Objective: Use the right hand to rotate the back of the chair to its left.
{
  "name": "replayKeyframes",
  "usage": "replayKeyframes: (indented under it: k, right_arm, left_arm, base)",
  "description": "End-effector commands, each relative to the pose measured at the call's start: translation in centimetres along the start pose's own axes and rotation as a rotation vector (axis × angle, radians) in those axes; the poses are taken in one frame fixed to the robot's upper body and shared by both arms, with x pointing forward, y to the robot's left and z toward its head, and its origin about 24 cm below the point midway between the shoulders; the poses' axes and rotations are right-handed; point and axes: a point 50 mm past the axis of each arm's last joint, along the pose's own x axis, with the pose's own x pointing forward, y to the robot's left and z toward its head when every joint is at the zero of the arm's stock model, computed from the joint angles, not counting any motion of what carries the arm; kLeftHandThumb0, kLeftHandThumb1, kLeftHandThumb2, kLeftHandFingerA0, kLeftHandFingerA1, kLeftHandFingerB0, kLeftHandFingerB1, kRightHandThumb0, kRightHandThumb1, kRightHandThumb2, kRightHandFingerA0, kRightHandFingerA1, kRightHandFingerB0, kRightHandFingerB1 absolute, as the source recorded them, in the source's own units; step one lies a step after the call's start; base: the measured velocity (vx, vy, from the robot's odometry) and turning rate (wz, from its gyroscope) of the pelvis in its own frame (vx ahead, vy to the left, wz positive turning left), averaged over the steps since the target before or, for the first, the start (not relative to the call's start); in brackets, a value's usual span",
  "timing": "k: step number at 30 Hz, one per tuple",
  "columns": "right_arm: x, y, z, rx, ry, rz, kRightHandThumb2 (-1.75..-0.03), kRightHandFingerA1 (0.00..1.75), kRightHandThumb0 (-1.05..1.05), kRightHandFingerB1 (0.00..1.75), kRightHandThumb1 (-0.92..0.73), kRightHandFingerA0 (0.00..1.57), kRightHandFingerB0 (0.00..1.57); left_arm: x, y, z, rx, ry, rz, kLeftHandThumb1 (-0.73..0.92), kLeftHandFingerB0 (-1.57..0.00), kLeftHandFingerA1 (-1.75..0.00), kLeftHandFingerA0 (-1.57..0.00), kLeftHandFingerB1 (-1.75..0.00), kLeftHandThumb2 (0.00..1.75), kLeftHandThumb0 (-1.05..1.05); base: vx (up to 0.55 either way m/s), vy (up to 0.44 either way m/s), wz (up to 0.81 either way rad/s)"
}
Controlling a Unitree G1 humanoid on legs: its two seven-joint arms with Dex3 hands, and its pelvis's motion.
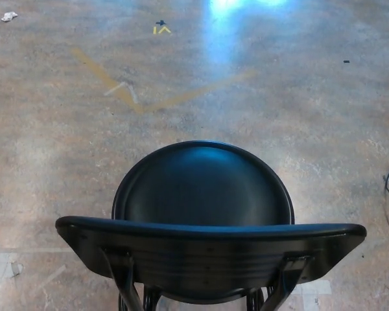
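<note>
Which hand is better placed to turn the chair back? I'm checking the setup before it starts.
Neither hand shows in the head view, so placement cannot be compared. The chair back lies square across the bottom, both ends equally exposed. The task names the right hand; its near end is unobstructed.

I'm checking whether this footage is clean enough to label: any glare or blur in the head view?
Head view: strong bluish-white glare on the floor at top centre; a soft sheen on the chair seat; the backrest is dark but sharp-edged; no noticeable motion blur; neither hand shows.
</note>
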Motion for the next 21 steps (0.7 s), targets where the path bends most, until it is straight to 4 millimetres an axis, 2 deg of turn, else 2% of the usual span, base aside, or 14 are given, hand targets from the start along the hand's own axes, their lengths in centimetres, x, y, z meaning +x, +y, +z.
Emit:
replayKeyframes:
  k: [1, 2, 3, 5, 6, 7, 8, 9, 12, 14, 19, 20, 21]
  right_arm:
    - [0.1, -1.8, 3.0, -0.01, -0.216, -0.03, -1.08, 0.07, -0.96, 0.17, -0.71, 0.0, 0.0]
    - [0.2, -2.1, 4.2, -0.036, -0.283, -0.034, -1.07, 0.17, -0.88, 0.23, -0.65, 0.0, 0.0]
    - [0.2, -2.2, 4.9, -0.05, -0.32, -0.035, -1.07, 0.17, -0.88, 0.23, -0.65, 0.0, 0.0]
    - [0.2, -2.4, 5.8, -0.086, -0.372, -0.04, -1.07, 0.13, -0.93, 0.19, -0.67, 0.06, 0.01]
    - [0.1, -2.5, 7.1, -0.117, -0.443, -0.024, -1.08, 0.01, -1.05, 0.1, -0.7, 0.05, 0.0]
    - [-0.1, -2.5, 8.5, -0.133, -0.518, -0.003, -1.06, 0.03, -1.0, 0.14, -0.63, 0.0, 0.0]
    - [-0.3, -2.4, 9.4, -0.136, -0.576, 0.015, -1.06, 0.03, -1.0, 0.14, -0.63, 0.0, 0.0]
    - [-0.6, -2.1, 10.7, -0.139, -0.651, 0.05, -1.03, 0.0, -1.04, 0.06, -0.62, 0.0, 0.0]
    - [-1.1, -1.9, 11.7, -0.183, -0.718, 0.064, -1.05, 0.0, -1.05, 0.06, -0.63, 0.0, 0.0]
    - [-2.1, -1.0, 13.2, -0.276, -0.814, 0.104, -1.03, 0.0, -1.05, 0.03, -0.65, 0.0, 0.0]
    - [-3.4, 0.0, 14.2, -0.408, -0.906, 0.111, -1.05, 0.0, -1.05, 0.0, -0.68, 0.0, 0.0]
    - [-3.6, 0.1, 14.3, -0.427, -0.918, 0.113, -0.66, 0.0, -1.04, 0.0, -0.82, 0.0, 0.0]
    - [-3.9, 0.4, 14.5, -0.431, -0.929, 0.131, -1.05, 0.01, -1.04, 0.0, -0.65, 0.0, 0.0]
  left_arm:
    - [-0.1, 0.3, -0.1, -0.041, -0.024, -0.007, 0.77, -0.39, -0.47, -0.46, -0.38, 0.63, -0.65]
    - [-0.1, 0.4, -0.1, -0.046, -0.025, -0.006, 0.76, -0.39, -0.48, -0.47, -0.39, 0.63, -0.65]
    - [-0.1, 0.4, -0.1, -0.052, -0.026, -0.005, 0.76, -0.39, -0.48, -0.47, -0.39, 0.63, -0.65]
    - [-0.1, 0.3, -0.1, -0.054, -0.024, -0.013, 0.77, -0.37, -0.48, -0.44, -0.39, 0.63, -0.65]
    - [-0.1, 0.3, -0.1, -0.043, -0.026, -0.008, 0.77, -0.39, -0.48, -0.46, -0.39, 0.63, -0.66]
    - [-0.1, 0.3, -0.1, -0.043, -0.028, -0.008, 0.77, -0.4, -0.48, -0.45, -0.39, 0.63, -0.65]
    - [-0.1, 0.2, -0.1, -0.049, -0.029, -0.011, 0.77, -0.4, -0.48, -0.45, -0.39, 0.63, -0.65]
    - [-0.1, 0.2, -0.2, -0.037, -0.028, -0.016, 0.72, -0.36, -0.49, -0.44, -0.39, 0.65, -0.69]
    - [-0.1, 0.2, -0.1, -0.023, -0.028, -0.017, 0.73, -0.38, -0.48, -0.45, -0.39, 0.65, -0.7]
    - [-0.1, 0.3, -0.2, -0.023, -0.023, -0.018, 0.77, -0.39, -0.47, -0.44, -0.39, 0.63, -0.66]
    - [-0.1, 0.5, -0.1, -0.038, -0.02, -0.005, 0.77, -0.38, -0.47, -0.44, -0.39, 0.63, -0.65]
    - [-0.1, 0.5, -0.1, -0.021, -0.016, -0.002, 0.79, -0.4, -0.46, -0.45, -0.39, 0.63, -0.66]
    - [-0.1, 0.5, -0.2, -0.026, -0.017, 0.0, 0.77, -0.41, -0.48, -0.47, -0.39, 0.63, -0.65]
  base:
    - [0.0, 0.0, 0.0]
    - [0.0, 0.0, 0.0]
    - [0.0, 0.0, 0.0]
    - [0.0, 0.0, 0.0]
    - [0.0, 0.0, 0.0]
    - [0.0, 0.0, 0.0]
    - [0.0, 0.0, 0.0]
    - [0.0, 0.0, 0.0]
    - [0.0, 0.0, 0.0]
    - [0.0, 0.0, 0.0]
    - [0.0, 0.0, 0.0]
    - [0.0, 0.0, 0.0]
    - [0.0, 0.0, 0.0]
